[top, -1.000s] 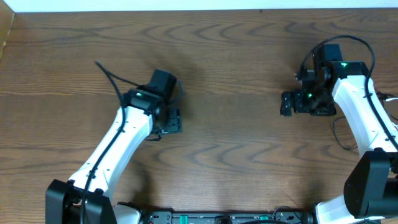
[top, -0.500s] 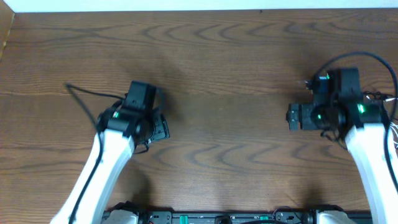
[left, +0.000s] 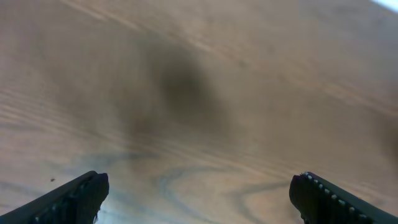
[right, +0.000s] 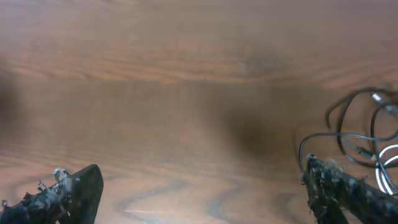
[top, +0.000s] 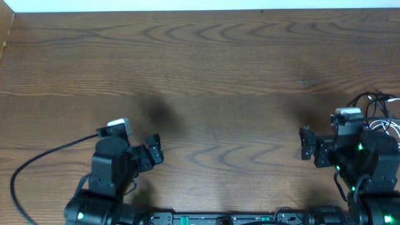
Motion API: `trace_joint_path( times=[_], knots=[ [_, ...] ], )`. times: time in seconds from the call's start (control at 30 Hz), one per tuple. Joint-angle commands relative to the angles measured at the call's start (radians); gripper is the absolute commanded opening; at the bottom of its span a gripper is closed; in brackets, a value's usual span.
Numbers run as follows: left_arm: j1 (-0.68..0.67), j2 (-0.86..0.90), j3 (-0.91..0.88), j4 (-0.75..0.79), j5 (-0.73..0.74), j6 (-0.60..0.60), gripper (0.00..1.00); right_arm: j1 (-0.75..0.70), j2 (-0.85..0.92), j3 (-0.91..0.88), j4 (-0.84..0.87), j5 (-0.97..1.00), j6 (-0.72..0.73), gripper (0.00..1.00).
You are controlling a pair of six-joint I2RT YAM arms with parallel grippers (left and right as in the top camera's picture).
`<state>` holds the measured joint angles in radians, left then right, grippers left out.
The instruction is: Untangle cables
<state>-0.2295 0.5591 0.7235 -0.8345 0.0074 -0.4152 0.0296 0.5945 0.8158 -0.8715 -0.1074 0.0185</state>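
The cables lie bunched at the table's far right edge: thin black cord [top: 375, 99] loops around a thin white cord [top: 385, 124]. In the right wrist view the black cord [right: 348, 124] and white cord [right: 388, 155] sit just beyond the right fingertip [right: 317, 177]. My right gripper [top: 305, 145] [right: 202, 177] is open, points left and holds nothing. My left gripper [top: 154, 150] [left: 199, 190] is open over bare wood at the near left, far from the cables. A thin black wire [top: 44, 153] trails left from the left wrist.
The brown wooden table [top: 212, 75] fills the view, with a white wall strip along the far edge. Dark arm shadows fall on the wood ahead of each gripper.
Both arms have pulled back toward the near edge of the table. The left jaws have widened. The right gripper now sits left of the cable bunch.
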Motion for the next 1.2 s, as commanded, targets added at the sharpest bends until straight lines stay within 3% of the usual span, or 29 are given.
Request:
trace_joint_path(
  times=[0.0,0.77,1.17],
  knots=[
    [0.005,-0.041,-0.006,-0.001,-0.019,0.002,0.98,0.003,-0.030,-0.013,-0.011,0.001,0.010,0.99],
    [0.005,-0.044,-0.006,-0.001,-0.020,0.002,0.98,0.003,-0.031,-0.013,-0.230,0.001,0.010,0.99],
    [0.005,-0.044,-0.006,-0.001,-0.020,0.002,0.98,0.003,-0.043,-0.017,-0.248,0.001,0.010,0.99]
  ],
)
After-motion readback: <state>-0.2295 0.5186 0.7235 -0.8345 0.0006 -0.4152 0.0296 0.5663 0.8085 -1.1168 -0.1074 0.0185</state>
